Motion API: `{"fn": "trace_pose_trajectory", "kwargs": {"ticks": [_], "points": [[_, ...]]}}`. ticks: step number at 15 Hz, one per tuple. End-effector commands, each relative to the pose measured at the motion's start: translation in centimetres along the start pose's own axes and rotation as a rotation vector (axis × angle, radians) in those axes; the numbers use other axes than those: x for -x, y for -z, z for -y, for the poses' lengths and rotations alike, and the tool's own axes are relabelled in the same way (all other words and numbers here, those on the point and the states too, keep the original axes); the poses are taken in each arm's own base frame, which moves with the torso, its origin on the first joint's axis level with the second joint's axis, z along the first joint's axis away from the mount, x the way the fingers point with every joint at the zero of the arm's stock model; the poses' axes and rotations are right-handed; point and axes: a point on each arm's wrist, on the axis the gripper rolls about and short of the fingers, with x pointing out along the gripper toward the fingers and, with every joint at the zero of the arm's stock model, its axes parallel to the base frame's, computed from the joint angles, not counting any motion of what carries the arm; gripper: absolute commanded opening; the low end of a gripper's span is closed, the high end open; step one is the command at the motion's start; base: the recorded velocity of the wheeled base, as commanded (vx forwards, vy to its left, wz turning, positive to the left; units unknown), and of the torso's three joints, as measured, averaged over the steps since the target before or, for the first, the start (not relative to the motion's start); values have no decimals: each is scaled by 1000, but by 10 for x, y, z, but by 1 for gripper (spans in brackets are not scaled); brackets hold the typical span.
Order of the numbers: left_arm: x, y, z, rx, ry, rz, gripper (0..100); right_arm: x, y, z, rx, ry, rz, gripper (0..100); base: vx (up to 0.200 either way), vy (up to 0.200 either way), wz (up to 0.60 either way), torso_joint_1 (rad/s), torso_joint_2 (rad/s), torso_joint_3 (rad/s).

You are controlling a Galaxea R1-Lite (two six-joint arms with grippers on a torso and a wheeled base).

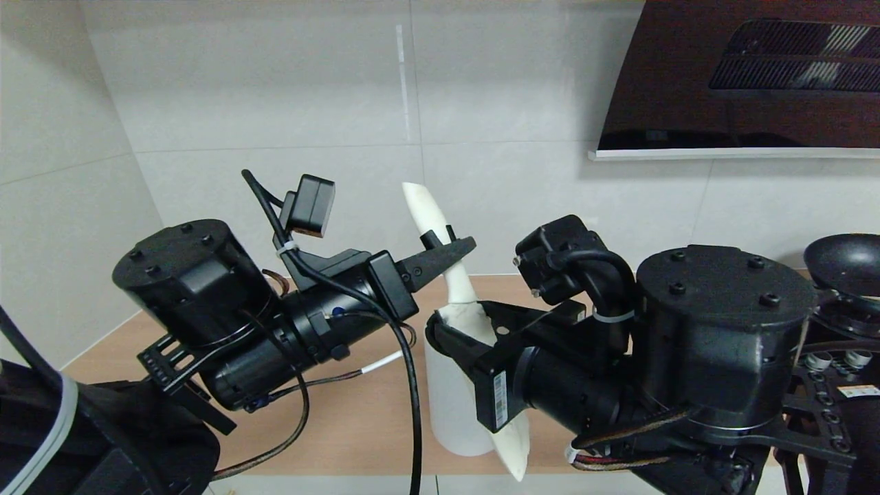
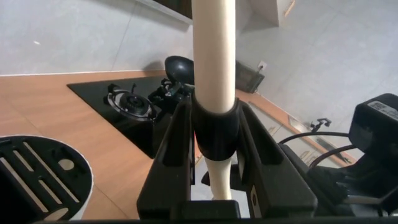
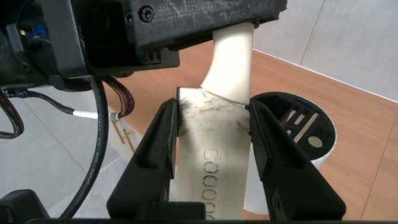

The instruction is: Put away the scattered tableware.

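A white knife (image 1: 440, 227) with a curved pale handle and a smudged white blade stands nearly upright over the wooden counter. My left gripper (image 1: 450, 251) is shut on the handle (image 2: 214, 56), whose top sticks up past the fingers. Just below it, my right gripper (image 1: 474, 323) is opening around the blade (image 3: 214, 130), one finger on each side. The blade tip (image 1: 515, 454) hangs down in front of a white cylindrical knife holder (image 1: 450, 405). The holder's black slotted top (image 3: 301, 124) (image 2: 37, 180) sits just behind and beside the knife.
A black hob (image 2: 130, 102) with a dark pan (image 1: 845, 261) lies to the right on the counter (image 1: 344, 412). A dark range hood (image 1: 742, 75) hangs above it. Tiled walls close the back and left.
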Motion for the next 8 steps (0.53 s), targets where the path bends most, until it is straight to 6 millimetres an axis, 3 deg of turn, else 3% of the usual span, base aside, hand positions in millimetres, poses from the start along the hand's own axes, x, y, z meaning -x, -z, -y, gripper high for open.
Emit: {"fn": "trace_pose_trajectory", "kwargs": {"ticks": [1, 6, 8], "points": [[0, -1, 2, -1, 4, 2, 0, 0, 0, 0, 0, -1, 0, 100, 0, 0, 0, 0, 0, 0], [2, -8, 8, -16, 20, 25, 0, 3, -1, 0, -3, -1, 5, 100, 0, 0, 0, 0, 0, 0], [2, -20, 7, -58, 8, 56, 0, 13, -6, 9, -7, 15, 19, 100, 0, 0, 0, 0, 0, 0]]}}
